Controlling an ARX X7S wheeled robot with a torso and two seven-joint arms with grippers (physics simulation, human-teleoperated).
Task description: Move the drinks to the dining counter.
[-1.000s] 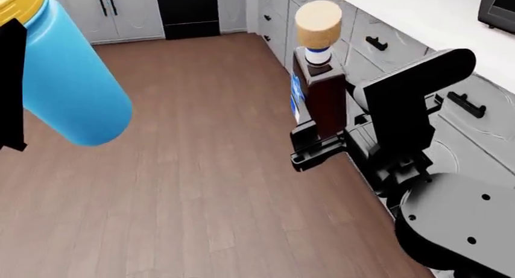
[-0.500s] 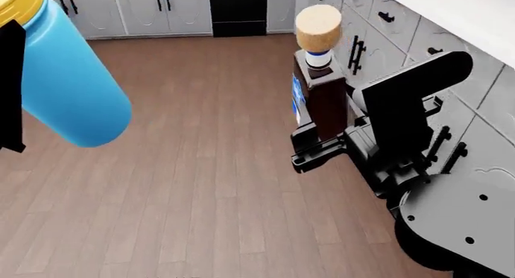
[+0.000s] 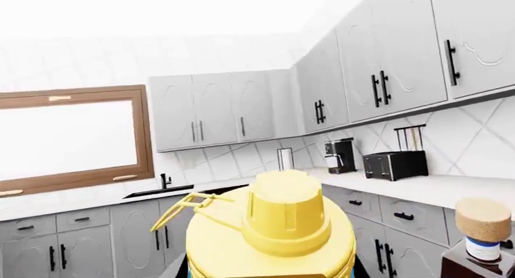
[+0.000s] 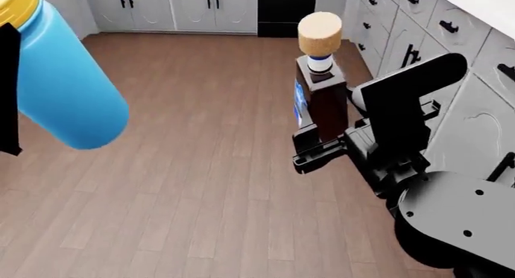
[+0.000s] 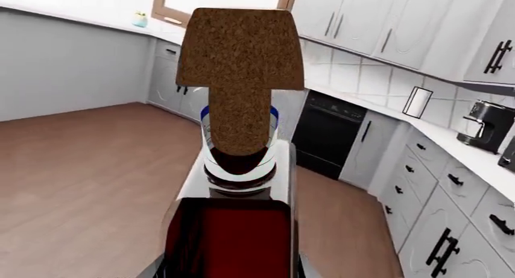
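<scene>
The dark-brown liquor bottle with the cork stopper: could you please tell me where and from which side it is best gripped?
Grip the liquor bottle low on its square body, coming in level from the side, as the right gripper does now. The flat, parallel faces give the fingers firm seats. The narrow neck and cork stopper above offer far less to hold, and the cork might pull out.

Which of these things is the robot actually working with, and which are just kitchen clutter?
Part of the job:
- blue flask, carried in the left claw
- brown bottle, carried in the right claw

Just lying about:
- toaster
- coffee maker
- black oven
- cabinets
</scene>
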